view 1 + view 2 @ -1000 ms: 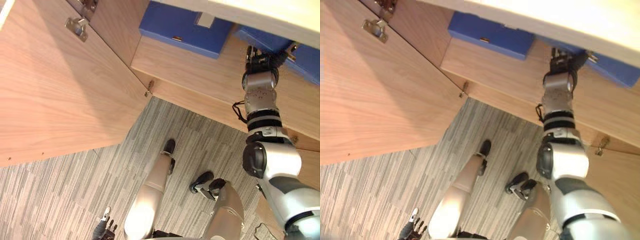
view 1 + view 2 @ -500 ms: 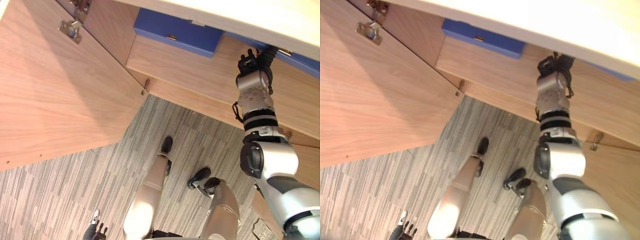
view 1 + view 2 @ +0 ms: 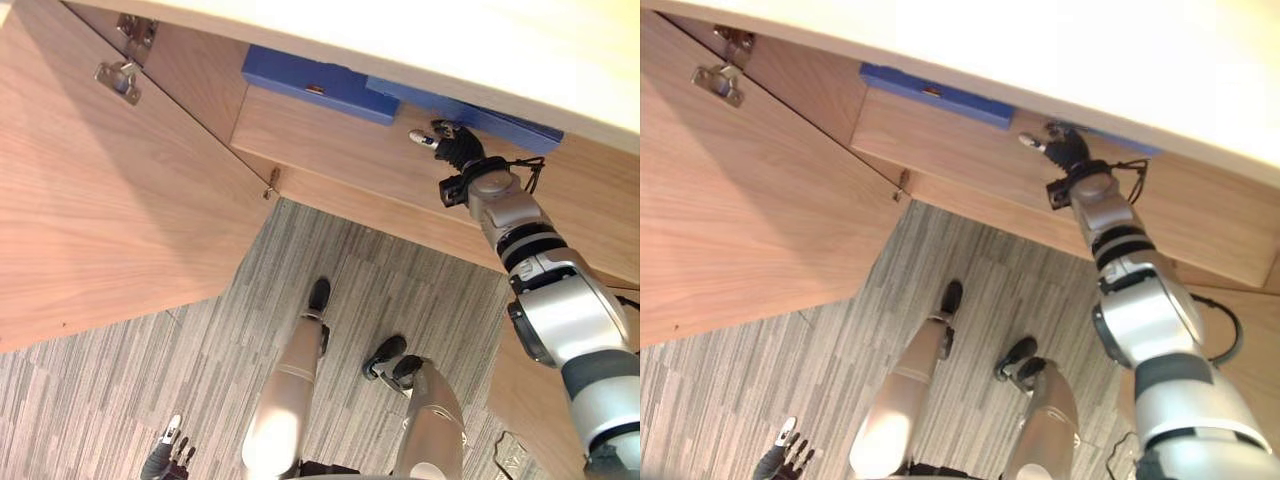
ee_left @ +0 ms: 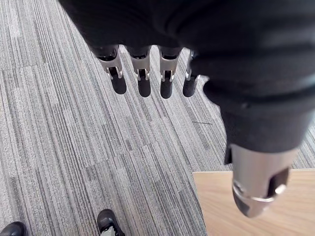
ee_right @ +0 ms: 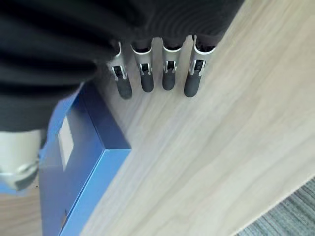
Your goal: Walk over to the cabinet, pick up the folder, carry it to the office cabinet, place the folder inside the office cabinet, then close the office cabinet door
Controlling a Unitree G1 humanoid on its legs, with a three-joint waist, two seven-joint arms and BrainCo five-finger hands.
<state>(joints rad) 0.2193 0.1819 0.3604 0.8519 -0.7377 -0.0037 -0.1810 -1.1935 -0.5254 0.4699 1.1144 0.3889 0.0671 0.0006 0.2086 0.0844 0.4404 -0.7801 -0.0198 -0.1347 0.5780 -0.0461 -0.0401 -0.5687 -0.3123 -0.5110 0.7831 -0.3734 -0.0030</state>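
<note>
At the far lower left of the head views, the left hand (image 4: 166, 82) hung beside the robot over the grey striped carpet (image 3: 200, 350). In its wrist view its fingers were straight and spread apart, with nothing in them.

Above it, the office cabinet's wooden door (image 3: 100, 200) stood wide open and took up the left of the scene. A metal hinge (image 3: 118, 75) sat near its upper inner edge.

To the right of the door we saw the wooden shelf (image 3: 340, 150) inside the cabinet. Two blue folders lay flat on it, end to end, partly tucked under a pale board (image 3: 450, 40) that crossed the top of the scene.

The left folder (image 3: 310, 85) had its long axis parallel to the shelf's front edge. One end pointed toward the hinge side and the other toward the right hand (image 3: 452, 148).

That hand reached in over the shelf near the meeting ends of the folders, its fingertips pointing toward the left folder. In the right wrist view its fingers were straight and slightly apart above bare wood, gripping nothing.

The right folder (image 3: 480, 115) ran on along the same line, just behind that hand.

The right wrist view showed a blue folder face with a pale label (image 5: 65, 137) close by the thumb. We could not tell which folder it was.
</note>
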